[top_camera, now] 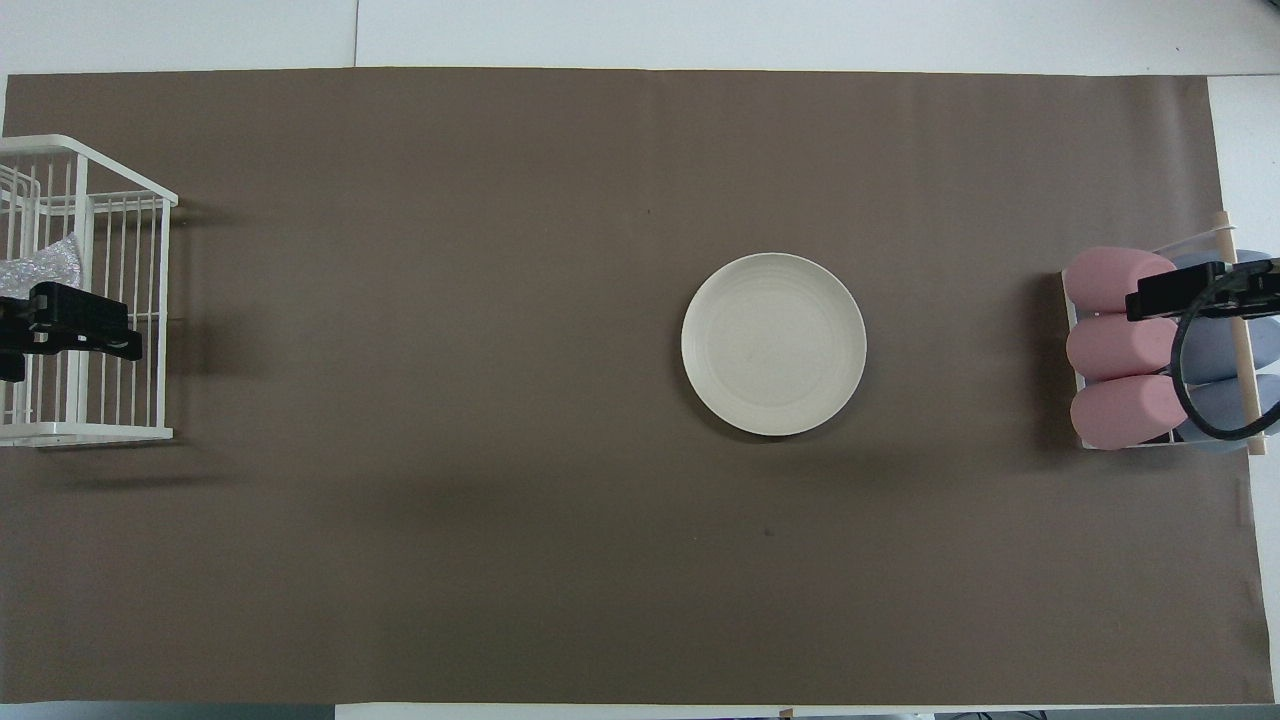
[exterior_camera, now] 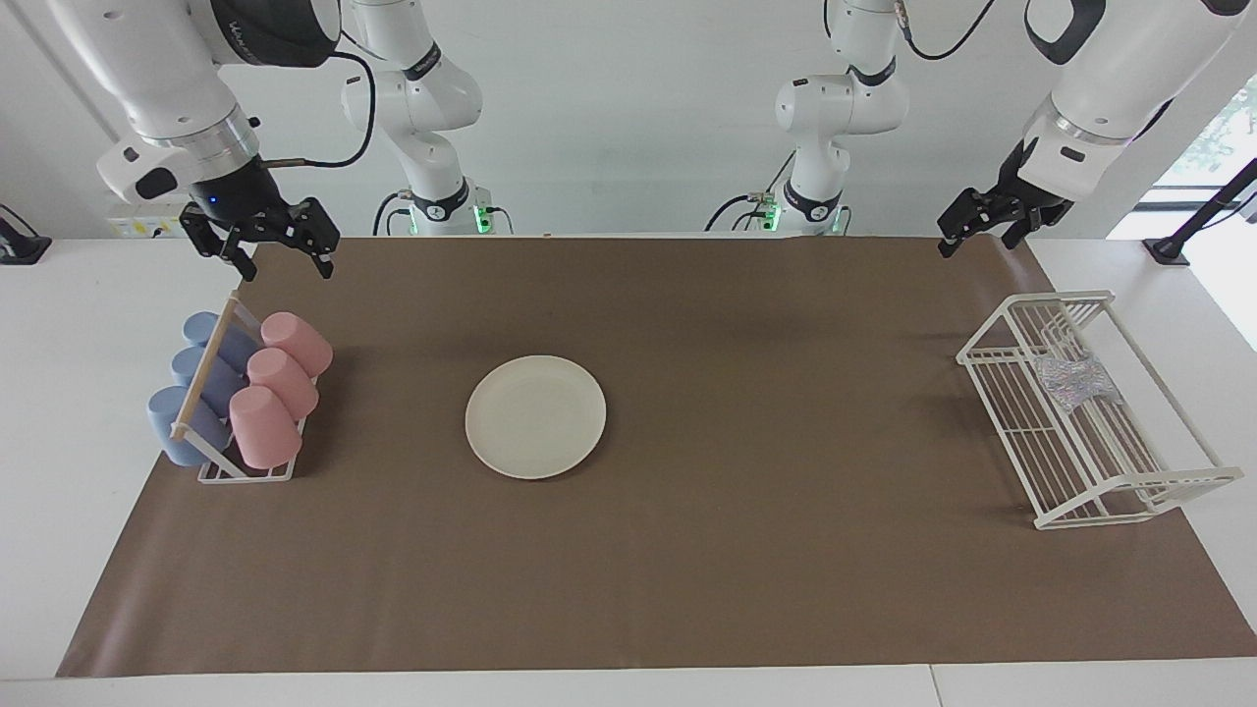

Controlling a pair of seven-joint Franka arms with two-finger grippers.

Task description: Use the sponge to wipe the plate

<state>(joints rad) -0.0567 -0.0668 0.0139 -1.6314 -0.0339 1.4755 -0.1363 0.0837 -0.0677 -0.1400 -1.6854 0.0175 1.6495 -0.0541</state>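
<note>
While both tools hang spread apart, left tool and right tool, the sponge sits in the wire rack, plate mid-bench.

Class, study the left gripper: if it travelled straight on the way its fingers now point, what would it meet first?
The left gripper, open, points down. It would probably first meet the white wire rack holding the sponge, though depth is unclear; it may land on the brown mat beside it.

White wall, bright window
</note>
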